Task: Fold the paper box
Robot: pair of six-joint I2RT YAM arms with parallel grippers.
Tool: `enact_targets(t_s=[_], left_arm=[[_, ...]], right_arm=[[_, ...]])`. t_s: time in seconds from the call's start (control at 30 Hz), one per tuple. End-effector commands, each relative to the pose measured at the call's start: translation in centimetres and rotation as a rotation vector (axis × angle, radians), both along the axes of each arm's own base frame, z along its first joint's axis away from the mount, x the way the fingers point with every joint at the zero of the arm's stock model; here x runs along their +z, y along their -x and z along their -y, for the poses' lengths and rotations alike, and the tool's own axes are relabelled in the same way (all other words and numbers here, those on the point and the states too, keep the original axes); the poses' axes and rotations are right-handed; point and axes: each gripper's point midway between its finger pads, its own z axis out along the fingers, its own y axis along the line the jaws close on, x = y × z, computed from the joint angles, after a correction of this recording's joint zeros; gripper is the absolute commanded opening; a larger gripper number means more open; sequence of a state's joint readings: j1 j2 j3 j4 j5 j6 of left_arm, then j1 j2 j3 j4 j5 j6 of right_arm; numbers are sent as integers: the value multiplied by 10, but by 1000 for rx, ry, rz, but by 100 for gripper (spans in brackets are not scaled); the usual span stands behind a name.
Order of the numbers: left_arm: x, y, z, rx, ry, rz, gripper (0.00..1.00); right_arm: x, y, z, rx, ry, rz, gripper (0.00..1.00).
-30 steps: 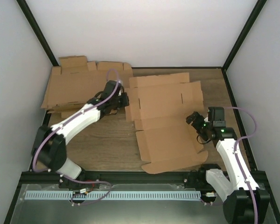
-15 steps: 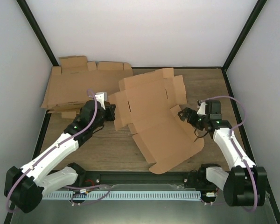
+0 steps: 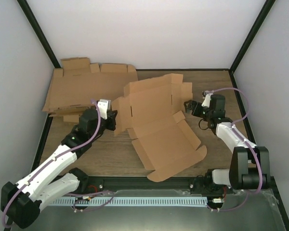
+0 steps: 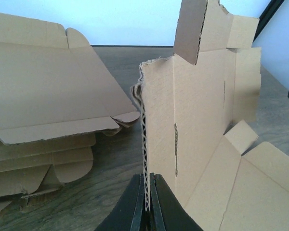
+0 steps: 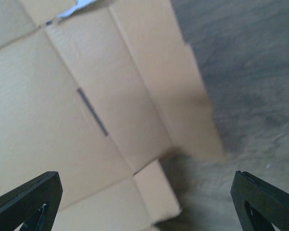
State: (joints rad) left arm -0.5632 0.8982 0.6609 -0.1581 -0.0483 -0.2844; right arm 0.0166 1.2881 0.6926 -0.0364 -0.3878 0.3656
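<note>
Inspection of both my grippers and the work piece, as found.

Left gripper (image 3: 116, 121): my jaws were closed on the left edge of the paper box (image 3: 156, 120). In the left wrist view the two black fingers (image 4: 135, 202) sat flat against either face of the corrugated edge, with the board running up between them. Grip confirmed at the edge only.

Right gripper (image 3: 188, 106): my jaws stood wide apart and held nothing. In the right wrist view the gripper (image 5: 144, 178) faced the box's (image 5: 62, 110) right side, its fingers at the two lower corners of the view with cardboard and bare table (image 5: 245, 72) showing between them. From above it sat just beside the right-hand flaps. I could not tell whether it touched them.

Paper box: it was in the middle of the table (image 3: 111, 154), between my two arms. It was unfolded, flaps and slots exposed. The half nearer my bases lay flat on the wood. The left part, where I gripped it, was raised, and in the left wrist view the box (image 4: 197, 110) stood tilted up off the surface.

Other items: a pile of flat cardboard blanks (image 3: 82, 89) lay in the far left corner, apart from the box. The same pile (image 4: 43, 86) appeared to the left of my closed fingers.
</note>
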Motion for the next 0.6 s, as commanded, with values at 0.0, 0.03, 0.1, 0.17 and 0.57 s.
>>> enact_targets(t_s=[0.0,0.03,0.1,0.17,0.57], left_arm=[[3,4,-5,-15,-56,65,4],[3,4,-7,-7,-62,71,4],[2,8,-6,-31,-69,87,4],[-2,13,0,-83,-78,102,4],[-12,19,-5,-86,-95,111,4]], right_arm=[[24,-39,19,-80,121,166,100],[24,-44,22,-90,144,175,100],[22,-51,23,-76,178,188,100],[21,-58,19,-42,188,199,100],[15,-76,-6,117,156,220,79]])
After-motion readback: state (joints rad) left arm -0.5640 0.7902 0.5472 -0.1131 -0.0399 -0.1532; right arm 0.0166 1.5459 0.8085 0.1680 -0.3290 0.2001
